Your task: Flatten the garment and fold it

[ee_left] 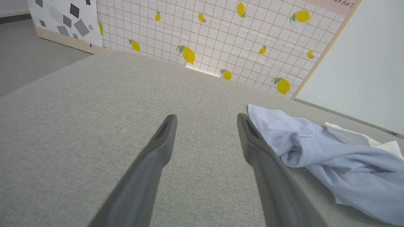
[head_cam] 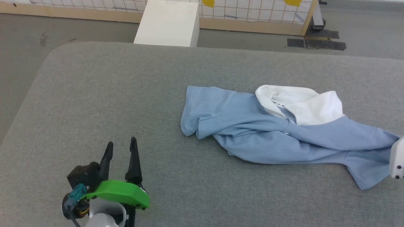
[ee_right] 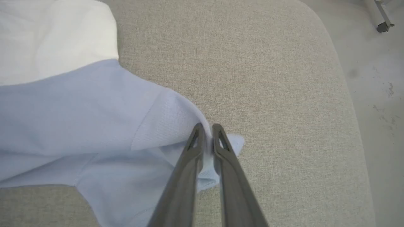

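The garment [head_cam: 271, 132], light blue with a white collar part, lies crumpled on the right half of the grey padded table [head_cam: 126, 94]. In the right wrist view my right gripper [ee_right: 205, 129] is shut on a corner of the garment's [ee_right: 79, 113] blue fabric, which is pinched between the two fingertips. Its pale wrist housing shows at the head view's right edge, at the cloth's right end. My left gripper [head_cam: 121, 145] hovers open over bare table at the lower left, well apart from the cloth. In the left wrist view the left gripper [ee_left: 206, 121] is empty, with the garment [ee_left: 331, 167] to its right.
A white box [head_cam: 169, 23] stands on the floor beyond the table's far edge. A lemon-print grid panel [ee_left: 221, 37] with a wooden frame lines the back. Grey floor surrounds the table, whose rounded right edge [ee_right: 347, 94] lies close to the right gripper.
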